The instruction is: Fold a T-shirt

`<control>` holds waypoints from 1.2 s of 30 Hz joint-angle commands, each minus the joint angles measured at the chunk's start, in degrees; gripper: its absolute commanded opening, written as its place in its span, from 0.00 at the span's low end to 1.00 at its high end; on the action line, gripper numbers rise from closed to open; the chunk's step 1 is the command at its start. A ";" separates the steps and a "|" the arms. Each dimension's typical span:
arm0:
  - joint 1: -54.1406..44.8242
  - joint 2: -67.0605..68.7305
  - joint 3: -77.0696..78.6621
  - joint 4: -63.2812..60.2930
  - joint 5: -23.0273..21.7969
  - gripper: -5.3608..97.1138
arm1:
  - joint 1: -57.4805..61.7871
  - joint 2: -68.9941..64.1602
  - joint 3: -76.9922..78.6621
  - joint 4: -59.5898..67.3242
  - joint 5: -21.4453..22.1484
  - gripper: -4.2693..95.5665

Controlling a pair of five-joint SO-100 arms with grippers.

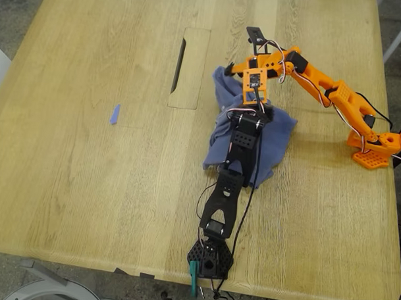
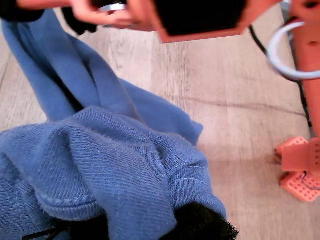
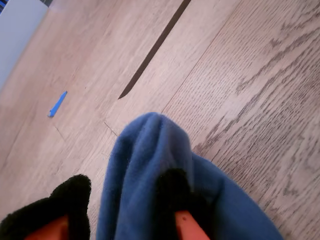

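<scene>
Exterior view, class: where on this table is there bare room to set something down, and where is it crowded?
Free: the wide wood at the exterior view's left, between the table edge and the slot, except the blue scrap. Crowded: the middle, where both arms meet over the T-shirt.

We can read no words, labels or numbers anywhere (the T-shirt [image 1: 280, 136] shows only plain blue cloth).

Light oak wooden bench [image 1: 87, 185] with plank seams and a rectangular inset hatch [image 1: 190, 67], dark slot along it; grey speckled floor [image 1: 14, 5] around; even light.
</scene>
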 commanded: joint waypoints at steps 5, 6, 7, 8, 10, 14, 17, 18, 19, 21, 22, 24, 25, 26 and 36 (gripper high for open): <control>3.34 12.92 -4.83 1.41 -0.62 0.05 | -0.26 0.79 0.79 -0.44 0.44 0.25; 3.25 12.92 -4.83 1.41 -0.53 0.05 | -0.18 0.62 0.79 0.35 0.44 0.25; 2.99 12.92 -4.83 1.41 -0.44 0.05 | -0.09 0.44 0.44 1.41 0.44 0.25; 2.64 13.01 -4.75 1.41 -0.44 0.05 | 0.00 0.26 0.09 2.55 0.44 0.25; 2.20 13.01 -4.75 1.41 -0.35 0.05 | 0.09 -0.26 -0.88 4.92 0.53 0.25; 2.20 13.36 -4.75 1.41 -0.35 0.05 | 0.44 -1.14 -1.93 9.49 2.11 0.23; 2.02 13.45 -4.75 1.49 -0.35 0.05 | 0.79 -3.52 -4.04 8.96 2.55 0.14; 1.93 13.45 -4.75 1.49 -0.35 0.05 | 0.97 -4.04 -4.22 8.44 2.46 0.05; 1.76 13.45 -4.75 1.49 -0.35 0.05 | 1.05 -4.22 -4.22 8.35 2.11 0.04; 1.32 13.62 -4.75 1.58 -0.35 0.05 | 1.14 -4.31 -4.48 8.88 1.85 0.04; 0.97 14.15 -4.04 1.67 -0.35 0.05 | 1.14 -4.31 -5.01 9.58 1.58 0.04; 0.00 17.67 1.93 1.67 -0.35 0.05 | 1.23 -4.31 -6.94 12.22 0.97 0.04; -0.53 20.04 5.98 1.67 -0.35 0.05 | 1.32 -4.31 -8.17 13.97 0.70 0.04; -1.05 22.32 9.84 1.67 -0.35 0.05 | 1.41 -3.87 -8.70 15.64 0.44 0.04; -2.72 50.98 56.25 0.79 -0.79 0.05 | 0.09 2.11 -8.70 29.27 -0.62 0.04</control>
